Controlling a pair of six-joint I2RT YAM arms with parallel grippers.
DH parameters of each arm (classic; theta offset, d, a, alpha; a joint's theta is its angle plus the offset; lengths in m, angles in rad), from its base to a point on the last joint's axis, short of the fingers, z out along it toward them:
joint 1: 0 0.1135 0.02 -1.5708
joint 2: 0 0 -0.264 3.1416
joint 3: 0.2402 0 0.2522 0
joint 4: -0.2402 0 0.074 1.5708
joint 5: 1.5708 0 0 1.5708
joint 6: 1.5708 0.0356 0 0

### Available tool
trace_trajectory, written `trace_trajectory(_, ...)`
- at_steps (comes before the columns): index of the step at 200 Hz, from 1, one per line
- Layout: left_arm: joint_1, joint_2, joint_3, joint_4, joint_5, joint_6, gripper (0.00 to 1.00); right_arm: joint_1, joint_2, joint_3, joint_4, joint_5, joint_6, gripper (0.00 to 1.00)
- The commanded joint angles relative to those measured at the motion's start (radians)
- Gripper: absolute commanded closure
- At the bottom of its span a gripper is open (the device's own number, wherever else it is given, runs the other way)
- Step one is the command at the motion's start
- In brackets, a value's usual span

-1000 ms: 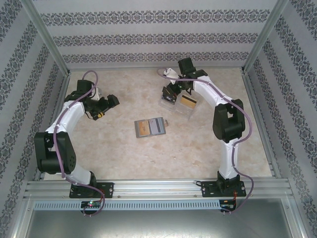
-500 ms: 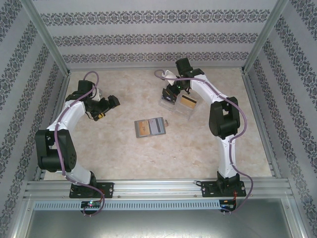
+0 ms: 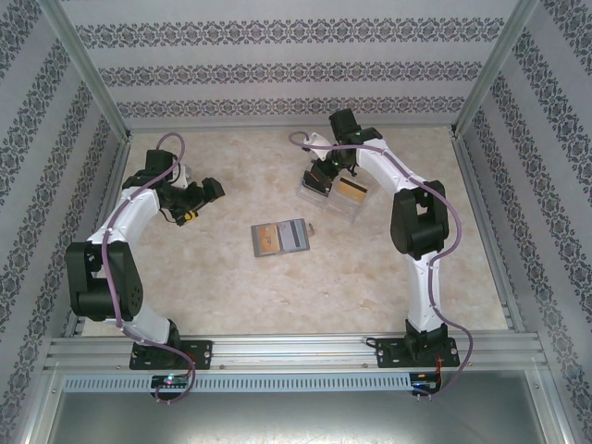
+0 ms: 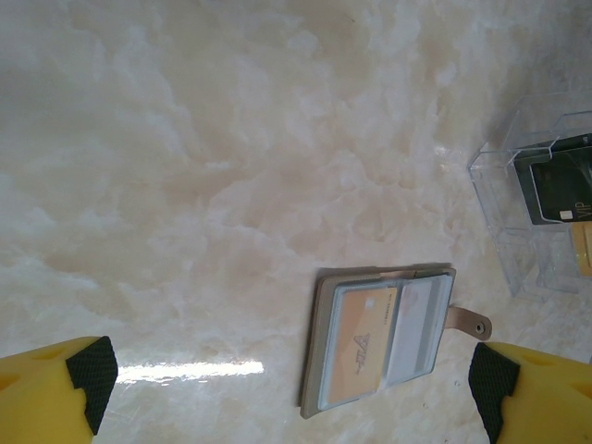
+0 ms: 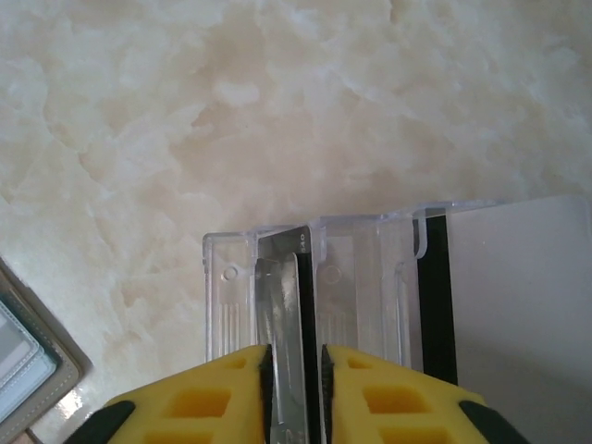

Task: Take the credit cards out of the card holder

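Observation:
The grey card holder [image 3: 279, 237] [image 4: 384, 338] lies open on the table, with a gold credit card [image 4: 361, 347] and a pale one [image 4: 416, 324] in its sleeves. My right gripper [image 3: 319, 176] [image 5: 294, 356] hangs over the clear tray [image 5: 227, 296]. Its jaws are slightly parted around a dark, shiny card [image 5: 296, 296] that leans in a tray slot. A white card with a black stripe [image 5: 518, 314] stands in the slot to the right. My left gripper [image 3: 211, 191] [image 4: 289, 375] is wide open above bare table, left of the holder.
The clear tray [image 3: 338, 196] sits at the back right and holds a gold card [image 3: 351, 191] too. Patterned walls and metal frame posts [image 3: 92, 83] close in the table. A tan strap tab [image 4: 470, 324] sticks out from the holder.
My right arm has shifted a little over the tray, and its jaws have gone from shut to slightly parted around the dark card. The left arm has not moved.

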Motion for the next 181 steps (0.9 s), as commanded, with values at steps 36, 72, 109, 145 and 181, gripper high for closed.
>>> trace_trajectory(36,0.01,-0.03,-0.015,-0.005,0.013,-0.011,0.01,0.009,-0.046,0.013,-0.015,0.003,0.091,0.67)
trace_trajectory(72,0.01,-0.059,-0.046,-0.003,0.006,-0.019,0.01,0.057,-0.176,-0.105,0.065,0.065,0.33,0.5)
trace_trajectory(109,0.01,-0.095,-0.094,0.006,0.009,-0.038,0.0,0.141,-0.337,-0.331,0.239,0.071,0.662,0.43)
trace_trajectory(145,0.007,-0.15,-0.17,0.046,0.011,-0.063,0.0,0.244,-0.389,-0.477,0.355,-0.05,0.911,0.4)
trace_trajectory(181,-0.013,-0.169,-0.211,0.082,0.014,-0.09,0.0,0.322,-0.361,-0.553,0.431,-0.01,1.104,0.41)
